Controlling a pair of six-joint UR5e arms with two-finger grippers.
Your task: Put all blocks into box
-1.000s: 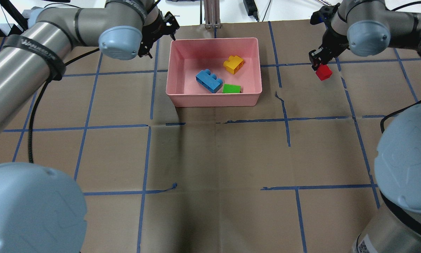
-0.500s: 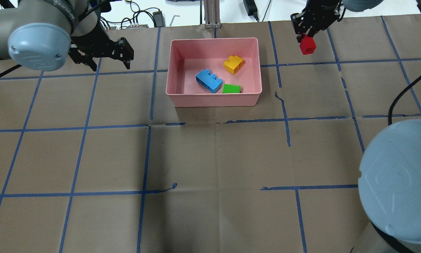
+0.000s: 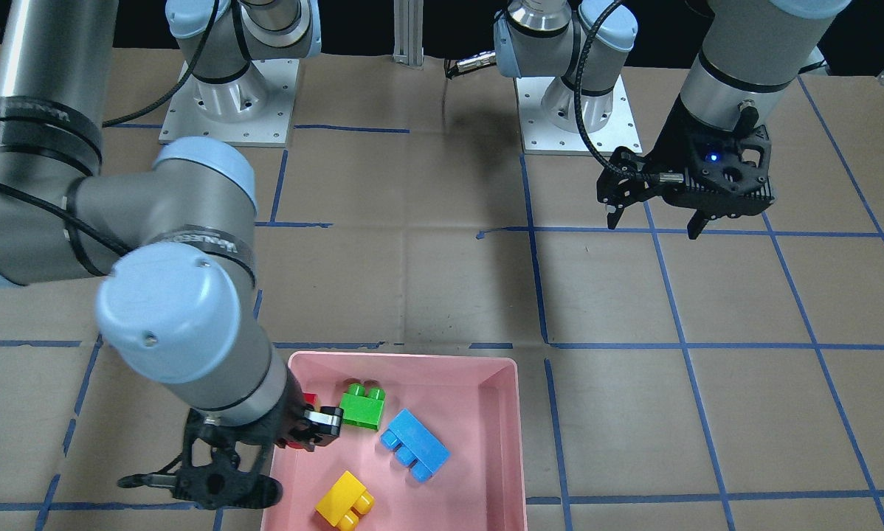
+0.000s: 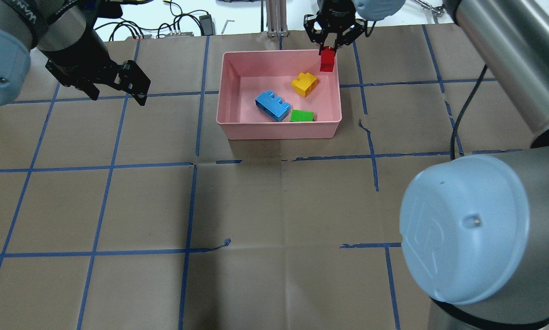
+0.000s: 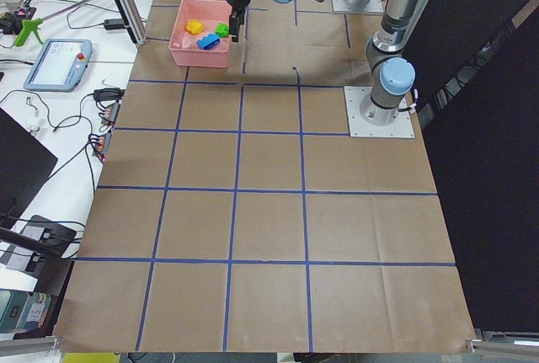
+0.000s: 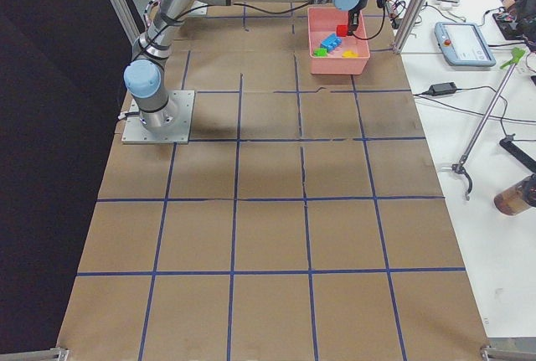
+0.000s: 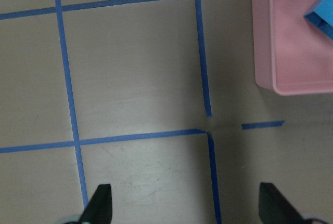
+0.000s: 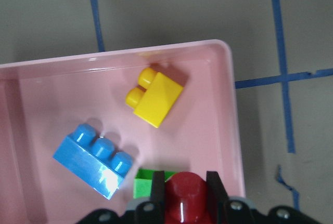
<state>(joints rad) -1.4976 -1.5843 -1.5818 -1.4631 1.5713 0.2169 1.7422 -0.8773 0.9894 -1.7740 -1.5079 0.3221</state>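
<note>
The pink box [image 4: 277,130] stands at the far middle of the table. In it lie the light blue block [image 4: 272,105], the yellow block [image 4: 304,84] and the green block [image 4: 301,115]. My right gripper [image 4: 328,49] is shut on the red block [image 4: 327,59] and holds it above the box's far right corner. The right wrist view shows the red block [image 8: 186,195] between the fingers, over the green block [image 8: 145,186]. My left gripper [image 4: 139,85] is open and empty, above the table left of the box. Its fingertips [image 7: 101,203] show over bare paper.
Brown paper with a blue tape grid covers the table. An aluminium post [image 4: 274,18] and cables stand just behind the box. The two arm bases [image 3: 228,96] are bolted at the robot's side. A teach pendant [image 5: 59,64] lies on the side bench.
My right gripper has carried the red block leftward from the table right of the box to over the box's far right corner. My left gripper has moved left, away from the box.
</note>
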